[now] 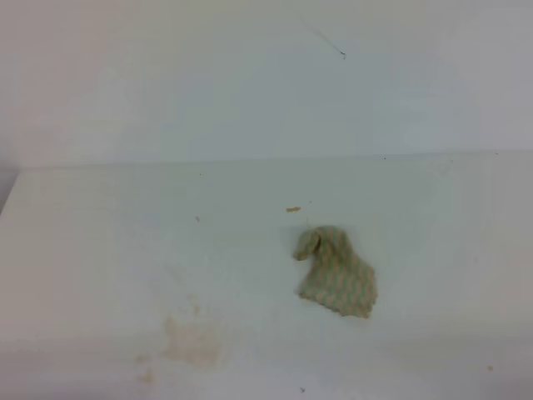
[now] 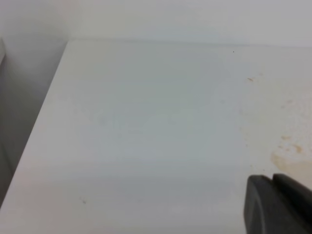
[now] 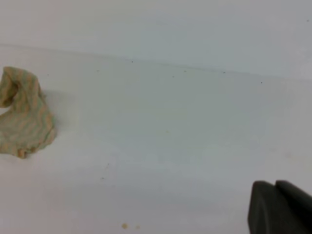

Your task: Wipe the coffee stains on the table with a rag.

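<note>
The rag (image 1: 337, 271), beige with pale green zigzag stripes, lies crumpled on the white table (image 1: 100, 233), right of centre; one corner is folded up. It also shows at the left edge of the right wrist view as the rag (image 3: 24, 117). The coffee stains (image 1: 191, 342) are tan blotches near the front left, with a small speck (image 1: 293, 209) above the rag. The stains (image 2: 287, 158) lie just beyond my left gripper (image 2: 273, 180), whose dark fingers press together on nothing. My right gripper (image 3: 275, 185) is shut and empty, well to the right of the rag. Neither gripper appears in the high view.
A white wall (image 1: 250, 83) rises behind the table's far edge. The table's left edge (image 2: 46, 117) drops off beside a grey gap in the left wrist view. Tiny tan specks (image 3: 125, 225) lie near the front in the right wrist view.
</note>
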Tool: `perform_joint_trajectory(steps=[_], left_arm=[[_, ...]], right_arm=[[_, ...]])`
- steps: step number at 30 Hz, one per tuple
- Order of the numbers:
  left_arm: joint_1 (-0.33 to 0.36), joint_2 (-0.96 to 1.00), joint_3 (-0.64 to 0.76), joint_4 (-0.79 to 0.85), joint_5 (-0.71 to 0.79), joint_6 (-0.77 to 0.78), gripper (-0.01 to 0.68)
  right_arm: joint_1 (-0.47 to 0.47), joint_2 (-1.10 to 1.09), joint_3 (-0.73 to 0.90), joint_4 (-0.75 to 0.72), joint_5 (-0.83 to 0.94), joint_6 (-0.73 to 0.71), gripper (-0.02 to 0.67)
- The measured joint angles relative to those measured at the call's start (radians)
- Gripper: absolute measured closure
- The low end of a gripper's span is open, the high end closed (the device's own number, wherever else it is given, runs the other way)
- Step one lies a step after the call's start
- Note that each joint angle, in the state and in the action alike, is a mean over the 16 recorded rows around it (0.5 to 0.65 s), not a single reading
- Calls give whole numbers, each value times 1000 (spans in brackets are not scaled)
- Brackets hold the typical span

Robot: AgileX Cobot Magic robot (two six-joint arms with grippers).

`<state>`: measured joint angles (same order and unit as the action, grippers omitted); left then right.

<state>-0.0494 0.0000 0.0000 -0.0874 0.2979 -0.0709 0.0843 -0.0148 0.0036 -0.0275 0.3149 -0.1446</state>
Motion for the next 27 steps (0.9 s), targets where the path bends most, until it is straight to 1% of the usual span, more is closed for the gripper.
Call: perform_joint_trajectory(steps=[27], left_arm=[[0,0,0,0,13,0,672]], right_arm=[[0,0,0,0,0,0,650]])
